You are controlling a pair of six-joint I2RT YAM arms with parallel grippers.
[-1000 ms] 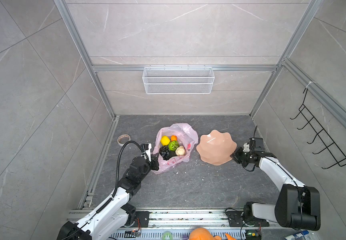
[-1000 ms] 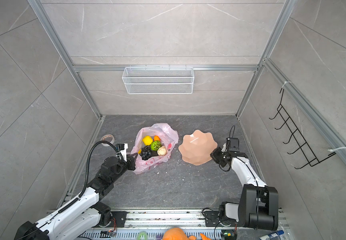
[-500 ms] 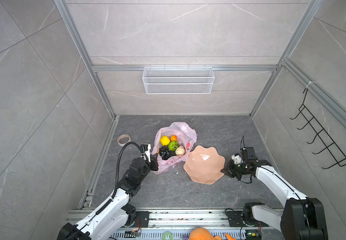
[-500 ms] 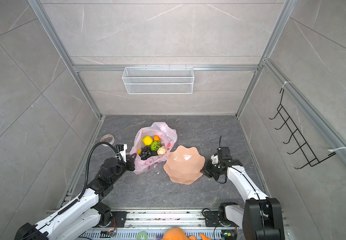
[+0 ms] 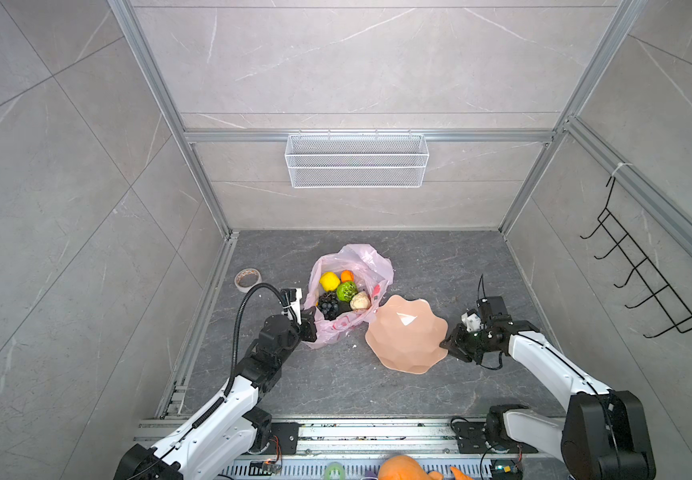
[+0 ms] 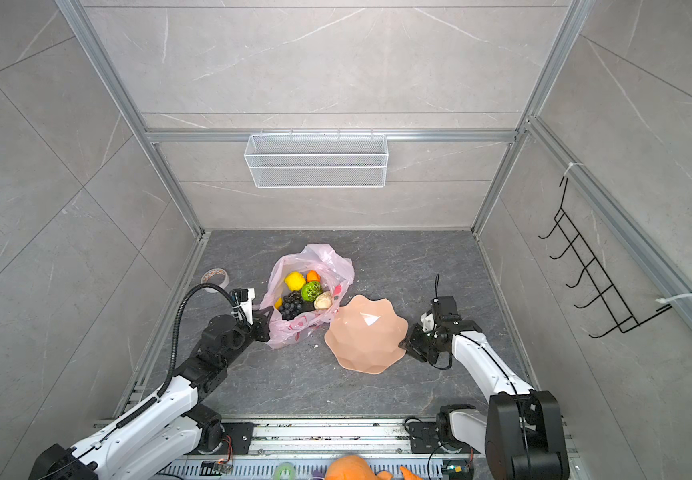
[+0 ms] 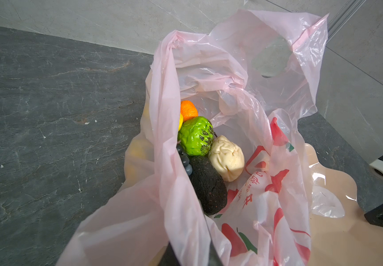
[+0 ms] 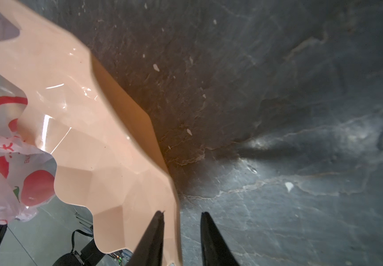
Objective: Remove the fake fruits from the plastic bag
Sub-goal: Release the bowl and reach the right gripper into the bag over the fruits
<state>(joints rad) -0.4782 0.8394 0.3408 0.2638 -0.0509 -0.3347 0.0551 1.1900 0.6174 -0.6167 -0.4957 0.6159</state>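
Note:
The pink plastic bag [image 5: 352, 266] lies open on the floor, seen in both top views. Inside it sit the fake fruits: a lemon [image 5: 329, 281], an orange [image 7: 188, 110], a bumpy green fruit [image 7: 196, 135], a cream piece [image 7: 228, 159], a dark avocado [image 7: 207, 184] and grapes [image 5: 328, 305]. My left gripper [image 7: 190, 251] is shut on the bag's near edge, with film pinched between its fingers. My right gripper [image 8: 182, 213] stands open astride the rim of the peach plate [image 5: 406, 334]. A gap shows between that rim and one finger.
The plate [image 6: 365, 334] rests on the floor against the bag's right side. A tape roll [image 5: 247, 278] lies by the left rail. A wire basket [image 5: 356, 160] hangs on the back wall and a hook rack [image 5: 643, 278] on the right wall. An orange plush toy [image 5: 410, 469] sits at the front edge.
The right gripper has pulled the plate left and toward the front, up against the bag, and its jaws have since parted. The left arm and the bag have stayed put.

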